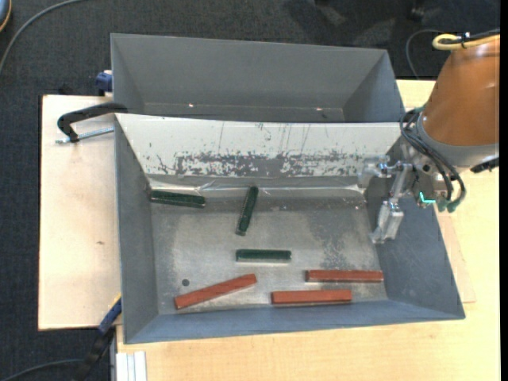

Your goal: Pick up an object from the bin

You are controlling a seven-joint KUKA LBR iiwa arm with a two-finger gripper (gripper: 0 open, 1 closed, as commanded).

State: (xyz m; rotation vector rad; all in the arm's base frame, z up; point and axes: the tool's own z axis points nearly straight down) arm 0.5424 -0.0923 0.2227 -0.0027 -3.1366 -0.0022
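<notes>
My gripper (386, 227) hangs at the bin's right side, close to the right wall and above the floor. Below it and slightly to the left, a red-brown bar (344, 275) lies flat on the floor, apart from the gripper. A second red-brown bar (311, 297) lies by the front wall, left of the first. A short dark green bar (263, 255) rests near the middle of the floor, well to the gripper's left.
A third red-brown bar (215, 290) lies slanted at the front left. A dark green bar (247, 210) stands tilted near the back, and another (177, 199) lies along the back left. The arm enters over the right rim.
</notes>
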